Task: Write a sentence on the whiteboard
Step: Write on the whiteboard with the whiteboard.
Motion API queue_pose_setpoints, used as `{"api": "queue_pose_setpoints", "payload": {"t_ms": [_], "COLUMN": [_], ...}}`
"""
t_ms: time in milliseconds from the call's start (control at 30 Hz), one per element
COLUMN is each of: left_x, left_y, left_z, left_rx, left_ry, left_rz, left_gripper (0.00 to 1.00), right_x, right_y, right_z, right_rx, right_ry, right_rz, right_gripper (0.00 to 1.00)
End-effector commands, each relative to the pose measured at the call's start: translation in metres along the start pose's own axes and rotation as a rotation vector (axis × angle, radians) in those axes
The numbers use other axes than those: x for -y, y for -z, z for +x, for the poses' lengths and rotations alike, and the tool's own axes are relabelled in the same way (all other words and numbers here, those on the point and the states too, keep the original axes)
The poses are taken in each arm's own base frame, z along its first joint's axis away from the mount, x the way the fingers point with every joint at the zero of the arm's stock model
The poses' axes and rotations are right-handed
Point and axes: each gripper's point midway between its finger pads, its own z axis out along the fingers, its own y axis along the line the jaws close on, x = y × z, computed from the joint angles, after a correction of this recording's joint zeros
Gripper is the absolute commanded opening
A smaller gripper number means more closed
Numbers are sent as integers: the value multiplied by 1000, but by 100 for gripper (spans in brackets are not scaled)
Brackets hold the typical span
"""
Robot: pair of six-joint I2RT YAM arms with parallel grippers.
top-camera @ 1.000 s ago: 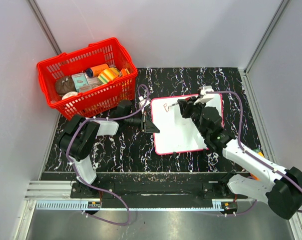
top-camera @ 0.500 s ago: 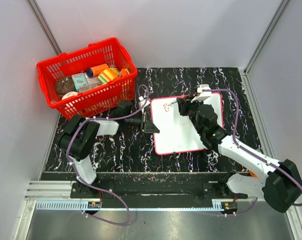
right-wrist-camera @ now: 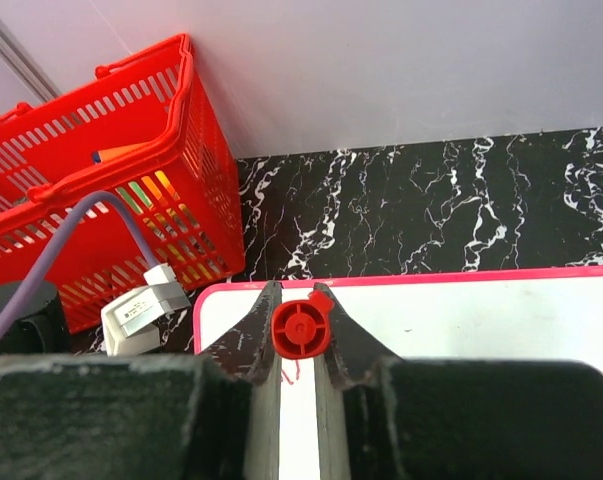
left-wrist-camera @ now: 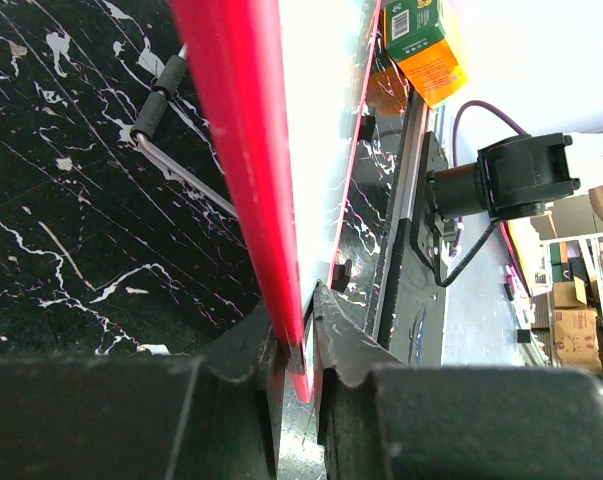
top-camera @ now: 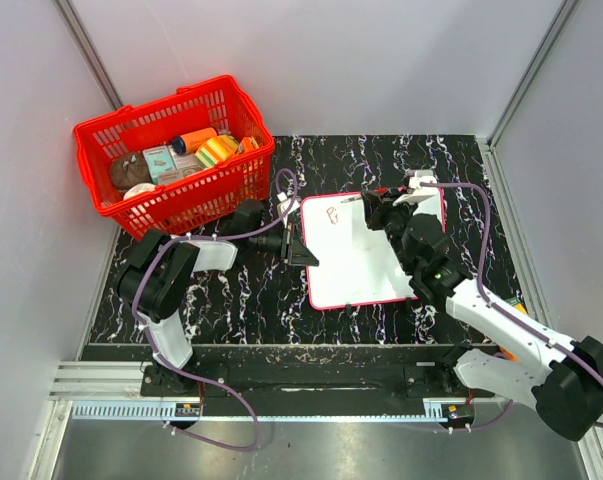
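Find the whiteboard [top-camera: 356, 265] held up over the black marbled table [top-camera: 251, 300], to the right of the red basket [top-camera: 171, 150]. The left gripper [top-camera: 301, 248] is clamped on the board's left edge. In the left wrist view its fingers [left-wrist-camera: 346, 355] pinch the red rim, with only that rim between them. The right gripper [top-camera: 366, 207] is fully closed around a red marker [right-wrist-camera: 301, 328] above the board's far edge. A short red mark [top-camera: 332, 213] sits near the far left corner, just left of the marker. You cannot tell whether the tip touches the board.
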Motion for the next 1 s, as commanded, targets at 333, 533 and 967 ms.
{"api": "queue_pose_setpoints", "payload": {"t_ms": [333, 533, 967], "left_x": [-4, -3, -3], "left_y": [-9, -9, -10], "left_z": [5, 5, 5], "left_rx": [-20, -20, -21], "left_ry": [-82, -84, -86], "left_rz": [-23, -23, -21], "left_gripper": [0, 0, 0], "right_x": [12, 14, 15], "right_y": [-2, -4, -4], "right_z": [7, 16, 24], "right_rx": [-8, -31, -49], "right_ry": [26, 31, 32], "right_rz": [46, 50, 50], "right_gripper": [0, 0, 0]}}
